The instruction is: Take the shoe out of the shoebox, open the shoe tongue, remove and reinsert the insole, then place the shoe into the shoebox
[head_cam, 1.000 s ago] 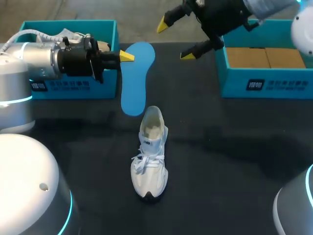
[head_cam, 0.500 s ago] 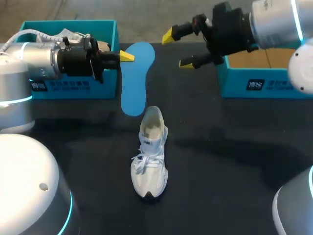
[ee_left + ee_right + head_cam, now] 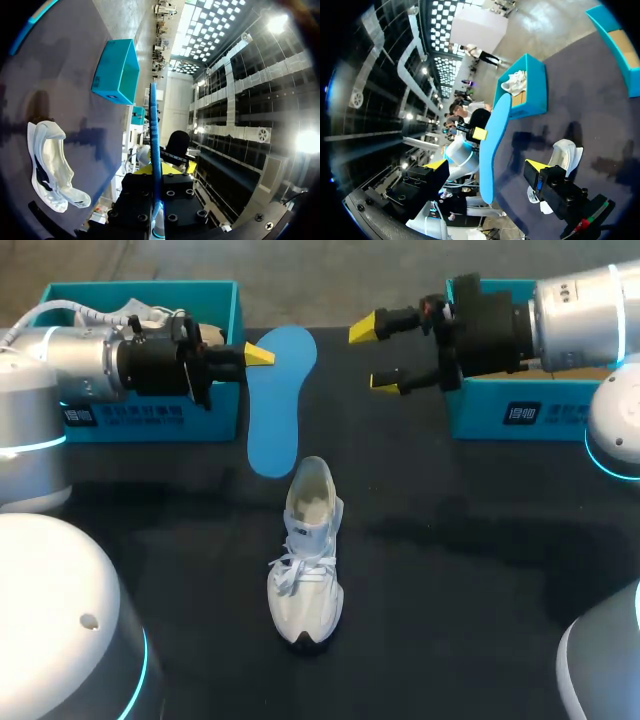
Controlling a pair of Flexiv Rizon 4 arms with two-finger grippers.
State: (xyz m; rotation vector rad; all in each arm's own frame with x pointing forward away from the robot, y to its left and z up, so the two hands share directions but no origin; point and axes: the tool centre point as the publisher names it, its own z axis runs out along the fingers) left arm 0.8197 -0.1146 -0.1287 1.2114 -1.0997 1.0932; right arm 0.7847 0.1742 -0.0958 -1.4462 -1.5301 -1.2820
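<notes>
A white shoe lies on the black table, toe toward me, its opening wide and bare inside. My left gripper is shut on the blue insole, holding it above the table by its edge. Seen edge-on in the left wrist view, the insole is a thin blue line rising out of my left gripper, with the shoe off to one side. My right gripper stands open a short way right of the insole, pointing at it. In the right wrist view the insole hangs ahead of my right gripper, untouched.
A teal shoebox at the back left holds another white shoe. A second teal shoebox stands at the back right, under my right arm. My left arm lies across the front of the left box.
My right gripper has come down and levelled out, its arm swinging round until it points left at the insole. The left arm, the insole and the shoe have stayed put.
</notes>
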